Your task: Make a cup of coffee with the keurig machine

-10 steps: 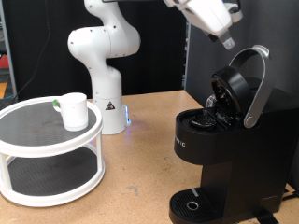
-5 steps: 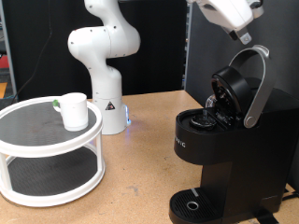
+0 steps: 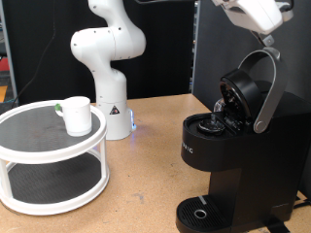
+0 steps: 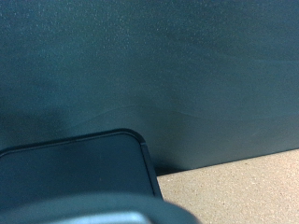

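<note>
The keurig machine [image 3: 228, 155] stands at the exterior view's right with its hinged lid [image 3: 243, 92] raised and its silver-grey handle band [image 3: 267, 92] tilted up. The brew chamber [image 3: 208, 124] is exposed; what is in it is too dark to tell. The gripper [image 3: 262, 29] is at the top right of the exterior view, just above the raised handle and apart from it. Nothing shows between its fingers. The cup [image 3: 76, 115], a white mug, stands on the top tier of a round stand at the left. The wrist view shows a black part of the machine [image 4: 75, 177], with no fingers in sight.
The white two-tier round stand [image 3: 39, 146] holds the cup at the exterior view's left. The white robot base [image 3: 107, 58] stands behind it. A dark panel [image 4: 149, 65] rises behind the machine, and the wooden tabletop [image 3: 146, 165] lies between stand and machine.
The gripper has moved up and to the exterior view's right, from above the open lid to above the top of the handle. The cup and machine have not moved.
</note>
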Controlling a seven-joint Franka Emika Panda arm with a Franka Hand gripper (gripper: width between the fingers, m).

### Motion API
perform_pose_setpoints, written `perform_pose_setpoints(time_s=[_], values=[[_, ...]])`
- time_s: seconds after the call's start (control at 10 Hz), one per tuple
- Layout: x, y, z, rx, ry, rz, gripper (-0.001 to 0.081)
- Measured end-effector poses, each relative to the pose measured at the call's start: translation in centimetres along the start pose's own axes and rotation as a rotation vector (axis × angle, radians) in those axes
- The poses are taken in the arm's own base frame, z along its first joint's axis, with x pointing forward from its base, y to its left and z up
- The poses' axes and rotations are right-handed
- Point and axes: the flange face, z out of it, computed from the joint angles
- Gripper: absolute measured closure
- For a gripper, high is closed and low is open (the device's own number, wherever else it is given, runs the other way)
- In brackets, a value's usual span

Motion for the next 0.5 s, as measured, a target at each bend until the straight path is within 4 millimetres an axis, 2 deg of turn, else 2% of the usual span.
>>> perform_pose_setpoints(time_s=[0.1, 0.5], values=[[0.2, -0.4, 0.6, -0.002, -0.002, -0.003, 0.0787], [0.8, -2.3, 2.0, -0.009, 0.006, -0.027, 0.0804]])
